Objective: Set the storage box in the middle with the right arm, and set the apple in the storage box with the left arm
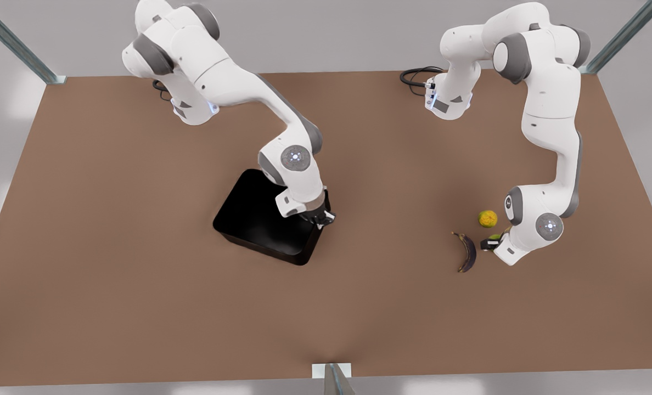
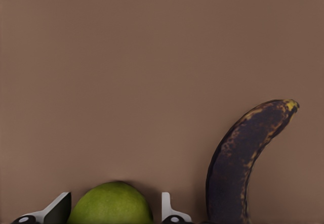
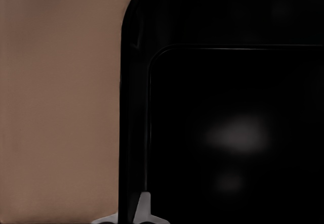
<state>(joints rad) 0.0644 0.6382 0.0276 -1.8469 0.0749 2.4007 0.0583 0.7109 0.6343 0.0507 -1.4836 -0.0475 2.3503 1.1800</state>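
The black storage box sits on the brown table, left of centre in the front view and turned at an angle. My right gripper is at the box's edge on the front view's right. In the right wrist view its fingertips pinch the box wall, one inside and one outside. The green apple rests on the table at the front view's right, mostly covered by my left gripper. The left wrist view shows the apple between the spread white fingers, with a slight gap on one side.
A dark spotted banana lies just beside the apple. A yellow-orange round fruit sits close behind it. Metal frame posts stand at the table's far corners, and a small bracket is at the near edge.
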